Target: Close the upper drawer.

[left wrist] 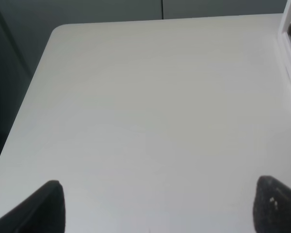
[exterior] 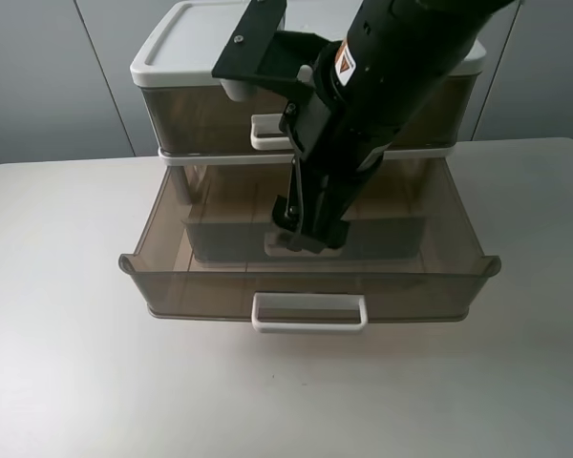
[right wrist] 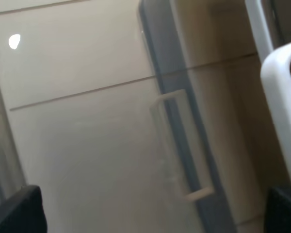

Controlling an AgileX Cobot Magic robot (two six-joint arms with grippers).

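- The upper drawer (exterior: 210, 296) is pulled well out of the white-topped cabinet (exterior: 186, 43) and hangs over the table (exterior: 67, 363).
- Its long axis runs side to side across the high view, and its front faces the near table edge.
- And the look of it: smoky brown see-through plastic, wide and deep, with flared side rims. A white rectangular loop handle (exterior: 308, 312) sits in the middle of the front.
- Through its floor a greyish lower front (exterior: 220, 239) shows, with a white handle of its own.
- Above it, a closed brown drawer (exterior: 201, 114) sits flush in the cabinet, its white handle partly behind the arm.
- The right claw (exterior: 307, 234) reaches down into the open drawer's interior. On its wrist camera the dark fingertips (right wrist: 17, 211) sit at opposite edges: spread wide, holding nothing. I can't tell if it touches the floor.
- The left claw (left wrist: 160, 208) hangs over bare table beside the cabinet, also gaping wide and gripping nothing.
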